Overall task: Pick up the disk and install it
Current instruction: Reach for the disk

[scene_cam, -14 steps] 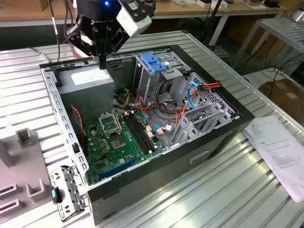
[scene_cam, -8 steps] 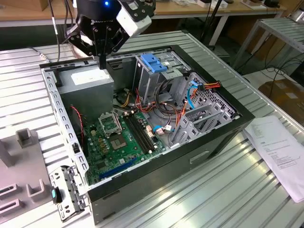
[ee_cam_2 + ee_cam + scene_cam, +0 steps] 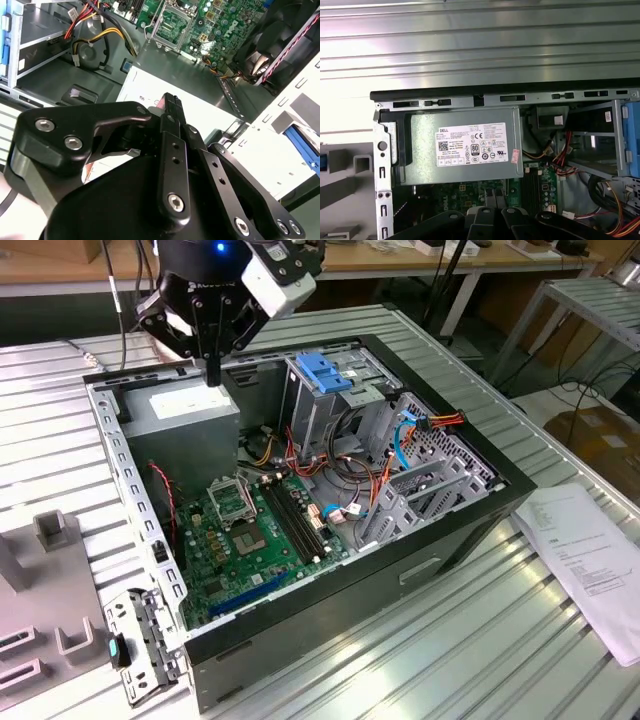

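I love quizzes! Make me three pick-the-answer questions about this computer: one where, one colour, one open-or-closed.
1. The tool hangs over: A the grey power box, B a keyboard, C a chair.
2. The handle on the metal cage is: A red, B blue, C yellow.
3. The computer case is: A shut, B wrapped up, C open.
Answers: A, the tool is right above the box; B, it shows bright blue; C, you can see inside it.
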